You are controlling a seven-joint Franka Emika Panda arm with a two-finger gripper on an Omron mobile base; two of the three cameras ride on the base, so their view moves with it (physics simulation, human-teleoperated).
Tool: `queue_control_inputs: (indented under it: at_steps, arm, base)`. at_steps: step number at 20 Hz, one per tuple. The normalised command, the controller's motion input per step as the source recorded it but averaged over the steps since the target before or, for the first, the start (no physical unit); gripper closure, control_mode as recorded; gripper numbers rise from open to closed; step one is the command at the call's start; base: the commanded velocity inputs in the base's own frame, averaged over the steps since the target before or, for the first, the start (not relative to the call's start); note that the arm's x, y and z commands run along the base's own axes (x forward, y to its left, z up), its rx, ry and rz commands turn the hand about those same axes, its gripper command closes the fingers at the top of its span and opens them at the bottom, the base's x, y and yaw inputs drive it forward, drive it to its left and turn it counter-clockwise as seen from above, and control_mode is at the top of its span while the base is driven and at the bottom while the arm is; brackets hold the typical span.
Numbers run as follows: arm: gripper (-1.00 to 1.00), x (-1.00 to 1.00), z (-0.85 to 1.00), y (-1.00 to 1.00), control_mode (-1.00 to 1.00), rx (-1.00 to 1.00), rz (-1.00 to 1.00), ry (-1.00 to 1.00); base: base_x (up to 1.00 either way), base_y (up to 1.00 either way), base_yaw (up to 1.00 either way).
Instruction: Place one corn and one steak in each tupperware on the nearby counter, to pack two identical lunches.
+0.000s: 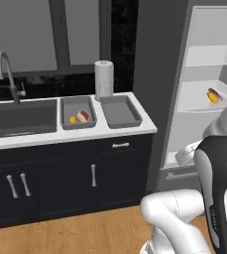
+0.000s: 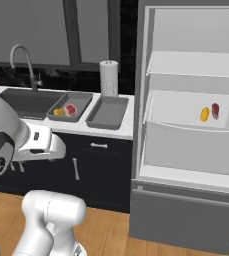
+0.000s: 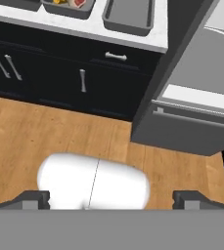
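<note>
Counter (image 1: 130, 130) runs L to R w/ a dark sink (image 1: 16, 119) at its 9 o'clock end and a paper towel roll (image 1: 103, 79) upright at the back, 12 o'clock of the trays. Two grey tupperware sit side by side just R of the sink. The left tupperware (image 1: 65, 106) holds one corn (image 1: 73, 119) and one steak (image 1: 84, 115), touching or nearly so, corn at the steak's 8 o'clock in the left base view. The right tupperware (image 1: 133, 115) has nothing in it.

Fridge (image 2: 191, 150) stands open at 3 o'clock of the counter. On its middle shelf (image 2: 186, 117) lie the second corn (image 2: 204, 114) and second steak (image 2: 215, 110), just beside each other, steak at the corn's 2 o'clock in the right base view.

Gripper (image 3: 118, 197) in the hand view: tips far apart at 7 and 5 o'clock of the frame, jaws spread wide, nothing btwn them. It looks down over wood floor (image 3: 45, 132), w/ dark cabinets (image 3: 50, 73) at 11 o'clock and the fridge's lower drawer at 2 o'clock. Well apart from all food and both trays.
</note>
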Motion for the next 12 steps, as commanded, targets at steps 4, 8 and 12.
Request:
queue_control_inputs:
  at_steps: [4,8,12]
  arm:
    - [-1.00,0.00,0.00,0.00,1.00,0.00,0.00,0.00]
    - [-1.00,0.00,0.00,0.00,1.00,0.00,0.00,0.00]
    - [-1.00,0.00,0.00,0.00,1.00,0.00,0.00,0.00]
  base:
    - [0.00,-0.58,0.00]
    - [0.00,-0.55,0.00]
    - [0.00,-0.52,0.00]
